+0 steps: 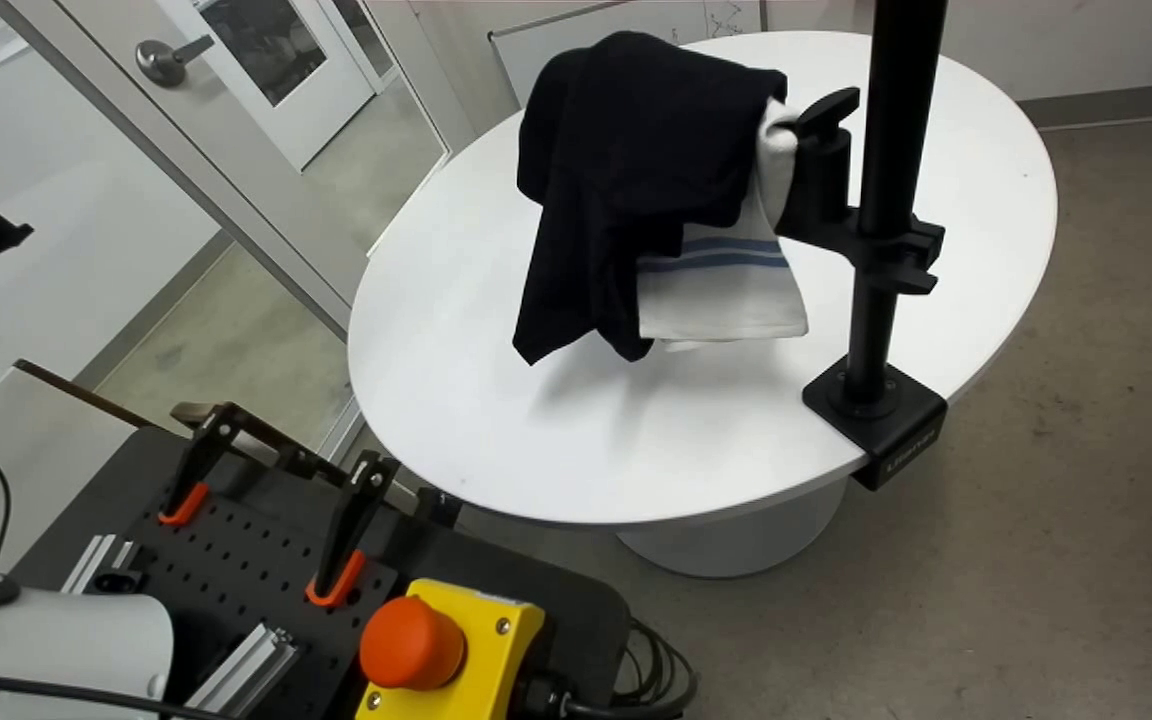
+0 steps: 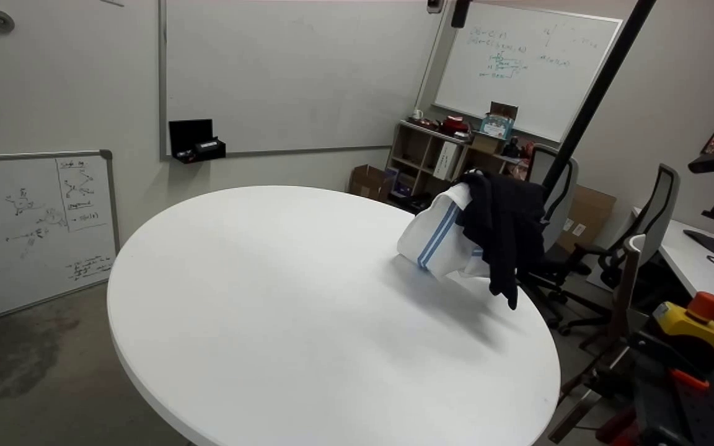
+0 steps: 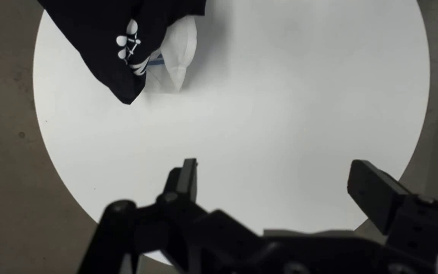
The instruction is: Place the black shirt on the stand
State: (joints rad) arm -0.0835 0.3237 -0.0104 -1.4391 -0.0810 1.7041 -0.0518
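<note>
The black shirt (image 1: 636,140) is draped over a white cloth with blue stripes (image 1: 721,290), raised above the round white table. Its lower ends hang down. The shirt (image 2: 506,223) and the striped cloth (image 2: 437,229) also show in an exterior view. In the wrist view the shirt (image 3: 97,42), with a white print, and the cloth (image 3: 181,45) are at the upper left. What holds them up is partly hidden, but I can see the black pole and clamp of the stand. My gripper (image 3: 274,163) is open and empty over the table, apart from the shirt. It is out of the first exterior view but shows at the top edge of the second.
A black pole (image 1: 891,150) with a clamp is fixed at the edge of the white table (image 1: 496,440), close to the cloths. A yellow box with a red button (image 1: 476,640) sits on the dark robot bench. Chairs (image 2: 654,210) and shelves (image 2: 425,148) stand behind the table.
</note>
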